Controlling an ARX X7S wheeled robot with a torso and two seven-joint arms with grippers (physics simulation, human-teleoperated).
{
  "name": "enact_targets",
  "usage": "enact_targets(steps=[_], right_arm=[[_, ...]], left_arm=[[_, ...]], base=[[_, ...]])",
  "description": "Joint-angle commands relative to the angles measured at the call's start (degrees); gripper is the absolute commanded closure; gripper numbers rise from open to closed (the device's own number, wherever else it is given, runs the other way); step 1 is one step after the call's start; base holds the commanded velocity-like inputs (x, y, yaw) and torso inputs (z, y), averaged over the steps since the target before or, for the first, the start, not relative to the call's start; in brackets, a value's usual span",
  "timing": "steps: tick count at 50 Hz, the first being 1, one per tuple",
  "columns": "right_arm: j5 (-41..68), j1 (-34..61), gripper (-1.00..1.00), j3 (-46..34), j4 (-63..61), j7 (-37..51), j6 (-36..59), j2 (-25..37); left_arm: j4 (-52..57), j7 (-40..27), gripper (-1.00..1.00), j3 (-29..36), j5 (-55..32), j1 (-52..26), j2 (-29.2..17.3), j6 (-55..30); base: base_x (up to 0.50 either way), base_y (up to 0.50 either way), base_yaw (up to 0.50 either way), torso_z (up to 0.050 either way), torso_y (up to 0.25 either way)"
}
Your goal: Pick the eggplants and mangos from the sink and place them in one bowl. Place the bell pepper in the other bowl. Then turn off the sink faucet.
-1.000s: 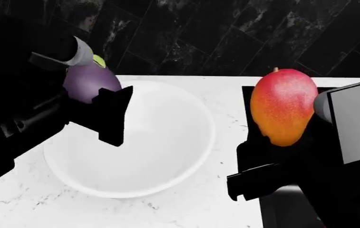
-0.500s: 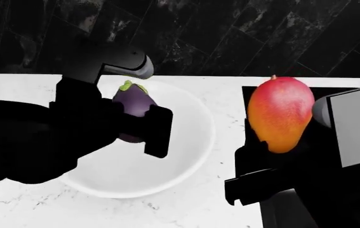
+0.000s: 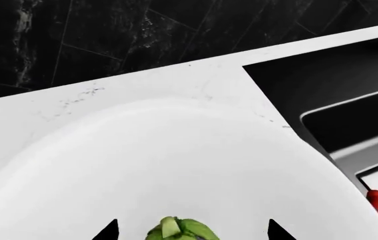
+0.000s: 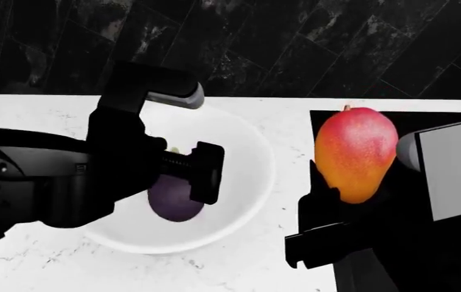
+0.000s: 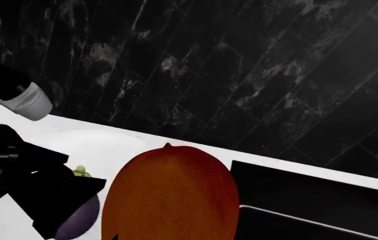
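The left gripper (image 4: 183, 173) is hanging over the white bowl (image 4: 251, 176), fingers closed around the eggplant (image 4: 173, 198) low inside it. To the right, the right gripper (image 4: 327, 201) is gripping a mango (image 4: 355, 153) upright above the sink's (image 4: 321, 121) left edge.

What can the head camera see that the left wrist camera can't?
Only the head view shows the whole mango held in the right gripper, plus the eggplant's purple body and the left arm. Only the left wrist view shows the sink edge up close and a small red thing at its frame edge, too cropped to name. Both show the eggplant, just its green cap in the wrist view, over the white bowl on the marble counter.
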Motion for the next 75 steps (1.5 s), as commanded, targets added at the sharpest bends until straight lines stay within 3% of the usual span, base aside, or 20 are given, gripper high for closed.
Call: enact_targets(steps=[1,13,20,29,39,47,53,75], right_arm=[[-1.6,-0.7,1.00,0.9,-0.4,-0.9,-0.3,-0.6],[-0.9,7.2,1.00,-1.7,3.6,-1.7,3.3,-3.8],[1.1,17.1,1.00,-6.5,11.4,-3.6,9.3,-9.3],[-7.4,30.8,1.00,-16.7,30.4,-16.9,14.5,-22.0],[-21.4,40.8,1.00,-28.0,56.0,-37.7,9.8,-36.2],[-27.5,44.9,1.00,-34.6,73.7,-50.1,6.3,-46.9],[-28.3,45.6,1.00,-35.9,79.4,-54.3,5.0,-50.9],[-26.9,41.7,1.00,-37.1,73.3,-51.3,8.0,-48.9]], left_arm=[[-1.5,1.6,-1.00,-1.4,-2.0,-1.2,0.3,1.0],[1.5,0.2,-1.00,-4.3,-3.3,-4.7,-3.1,1.5],[12.8,-2.5,-1.00,-7.4,-4.2,-5.4,-10.7,1.4],[35.8,-11.5,-1.00,-15.9,-11.4,6.1,-27.0,1.1],[46.1,-12.8,-1.00,-23.2,-12.8,21.7,-36.7,6.3],[46.1,-11.2,-1.00,-25.6,-11.6,24.2,-39.4,8.2],[46.7,-11.4,-1.00,-26.4,-12.1,25.5,-40.6,8.5],[48.1,-11.0,-1.00,-24.8,-11.0,26.6,-39.2,9.1]], base=[[0.00,0.00,0.00,0.000,0.000],[0.00,0.00,0.00,0.000,0.000],[0.00,0.00,0.00,0.001,0.000],[0.00,0.00,0.00,0.000,0.000],[0.00,0.00,0.00,0.000,0.000],[0.00,0.00,0.00,0.000,0.000],[0.00,0.00,0.00,0.000,0.000],[0.00,0.00,0.00,0.000,0.000]])
